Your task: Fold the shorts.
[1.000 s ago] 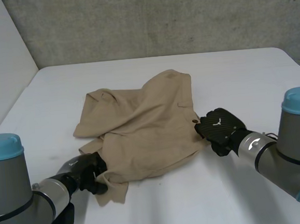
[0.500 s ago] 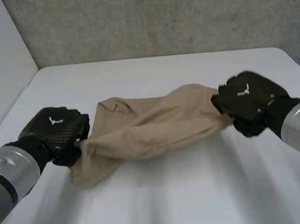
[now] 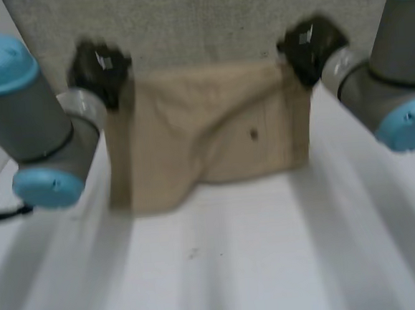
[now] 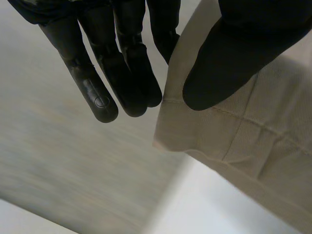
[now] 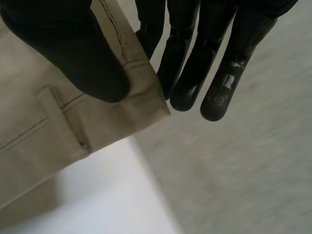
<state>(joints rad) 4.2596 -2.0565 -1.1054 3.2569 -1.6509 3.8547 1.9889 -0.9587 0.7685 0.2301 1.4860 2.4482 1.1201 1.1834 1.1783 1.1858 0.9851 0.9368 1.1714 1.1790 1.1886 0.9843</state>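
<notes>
Shorts (image 3: 213,133) are up off the table (image 3: 238,267) — tan cloth hanging as a broad sheet in front of the grey wall (image 3: 204,19), stretched btwn both hands along its top edge. In head view the left hand (image 3: 100,66) is at abt 10 o'clock of the cloth, on the top corner there. The right hand (image 3: 307,46) is at abt 2 o'clock, on the opposite top corner. The top edge runs roughly level from one to the other. The lower edge is uneven: it hangs lower toward 7 o'clock and higher toward 5 o'clock. Can't tell whether the lowest part touches the table. A small dark dot (image 3: 252,133) sits on the cloth a bit toward 3 o'clock from its centre, w/ a crease slanting past it from the 2 o'clock corner. Left arm (image 3: 41,139) and right arm (image 3: 382,91) flank the cloth, both raised.

Left wrist view: the thumb (image 4: 234,58) presses on the face of the stitched corner, and the cloth edge runs in btwn thumb and fingers (image 4: 126,73). The fingers are near straight, most lying bare beside the edge — a pinch, not a fist.

Right wrist view: same sort of hold. The thumb (image 5: 83,53) is on the seamed corner, w/ straight fingers (image 5: 195,63) behind and beside it. A stitched strip (image 5: 61,112) lies on the cloth just past the thumb tip.
</notes>
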